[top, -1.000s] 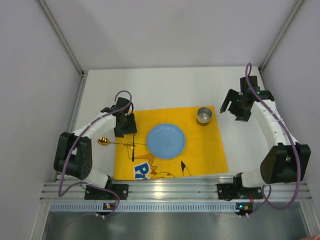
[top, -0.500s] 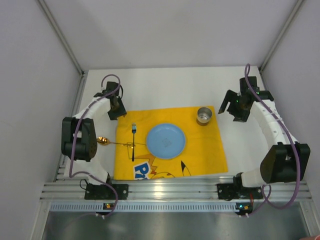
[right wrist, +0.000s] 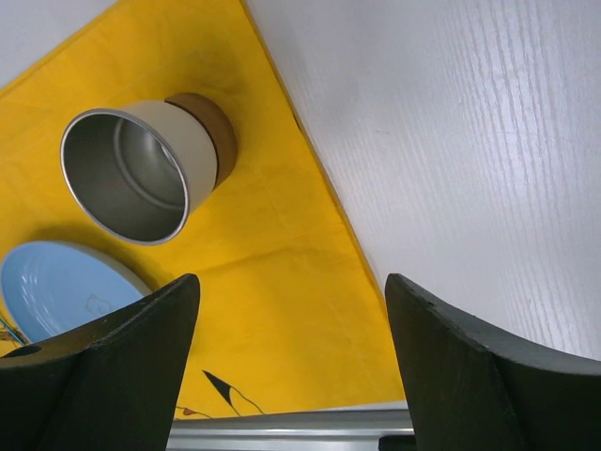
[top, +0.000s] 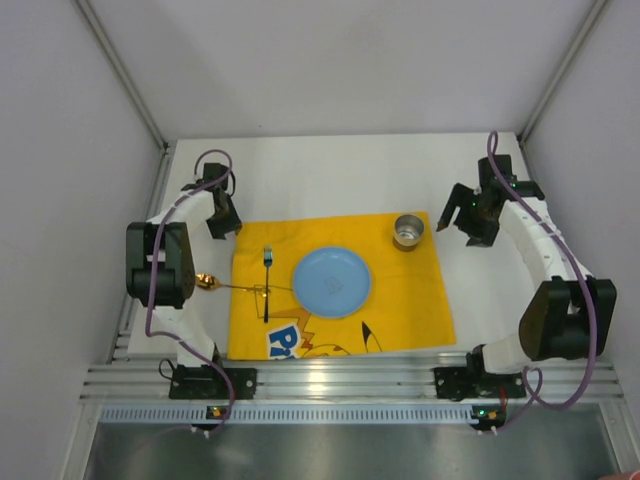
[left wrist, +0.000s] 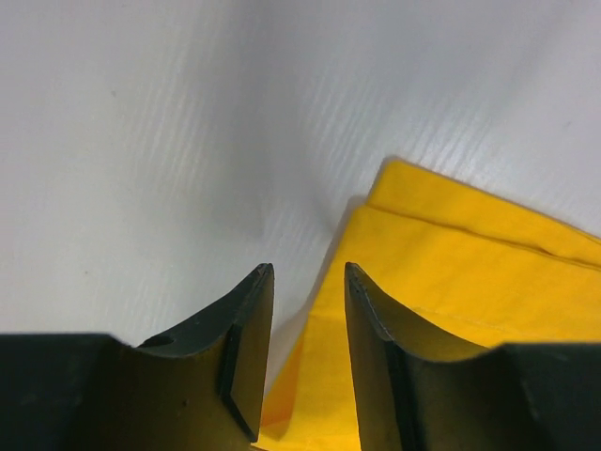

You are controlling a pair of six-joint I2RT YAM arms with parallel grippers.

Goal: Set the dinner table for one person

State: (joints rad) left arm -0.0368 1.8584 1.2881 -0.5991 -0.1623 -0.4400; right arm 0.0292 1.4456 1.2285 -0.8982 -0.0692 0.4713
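Observation:
The white dinner table (top: 330, 175) carries a yellow printed mat (top: 400, 300). On the mat lie a blue plate (top: 331, 282), a metal cup (top: 408, 232) at the back right, and a black-handled fork (top: 267, 285) left of the plate. A gold spoon (top: 206, 281) lies across the mat's left edge. My left gripper (top: 222, 222) hovers at the mat's back left corner, narrowly open and empty (left wrist: 308, 272). My right gripper (top: 478, 228) is wide open and empty (right wrist: 291, 282), to the right of the cup (right wrist: 141, 174).
Grey walls close the table in on the left, back and right. A metal rail (top: 340, 385) runs along the near edge. The mat's corner (left wrist: 470, 272) shows folded in the left wrist view. The plate's edge (right wrist: 56, 287) shows in the right wrist view.
My left arm has swung back and to the left, away from over the fork, which now lies uncovered on the mat. The right arm has barely moved.

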